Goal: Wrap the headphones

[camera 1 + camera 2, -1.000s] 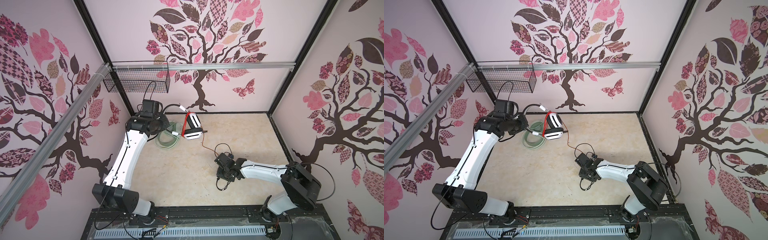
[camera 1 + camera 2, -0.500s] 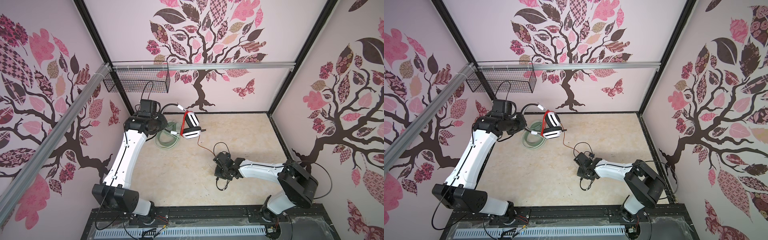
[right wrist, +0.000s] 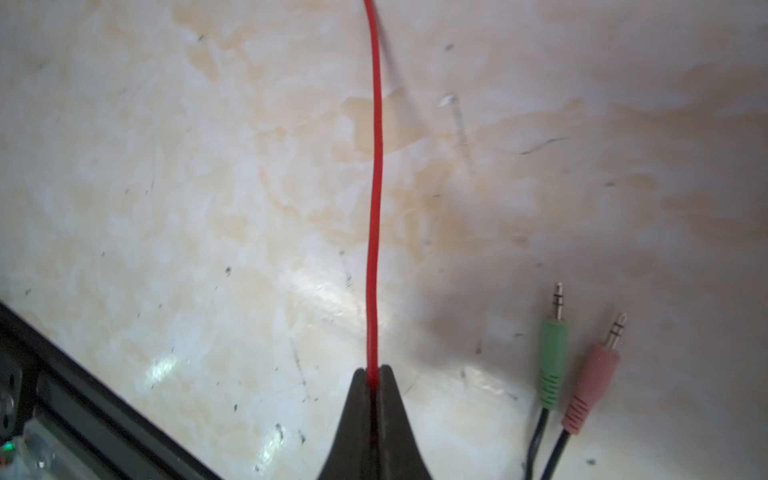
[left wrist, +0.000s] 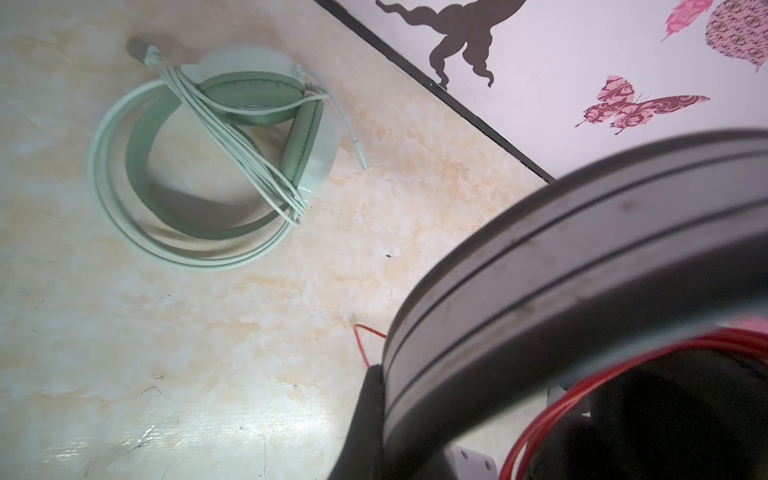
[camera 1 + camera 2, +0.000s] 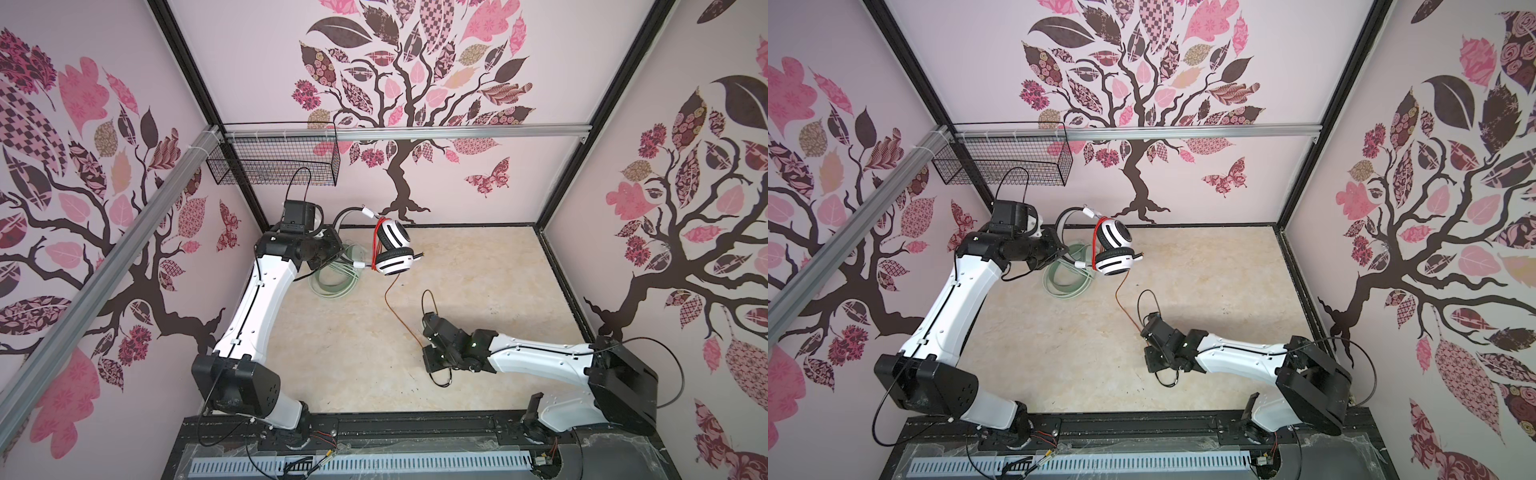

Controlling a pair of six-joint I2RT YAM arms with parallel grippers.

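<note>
**mk_bench:** The left arm point(image 5: 259, 307) rises from the front rail and bends over toward the back-left corner, with its wrist tilted about halfway down. The left claw point(image 5: 331, 249) is clamped on the band point(image 4: 582, 257) of the striped headphones point(image 5: 392, 251). They hang clear of the table, both cups out to the right of the claw. The right arm point(image 5: 540, 353) lies low, stretched toward the middle, with its wrist tipped down.

**solder_joe:** And the right claw point(image 3: 373, 374)?

**mk_bench:** It's pressed together on the red cord point(image 3: 376, 166), pinching it just above the table. From there the cord climbs to the lower cup. In both top views red loops also run across the two cups.

**solder_joe:** What about the room?

**mk_bench:** It has pink walls point(image 5: 457, 195) with tree decals on three sides and a marbled beige table point(image 5: 478, 270). A wire basket point(image 5: 274, 164) hangs at the back left. The mint headphones point(image 4: 208, 174) lie flat on the table, partly under the left claw, with their pale cord wound across the band and cups. A green plug point(image 3: 552, 353) and a pink plug point(image 3: 590, 386) sit side by side near the right claw, on black leads.
</note>
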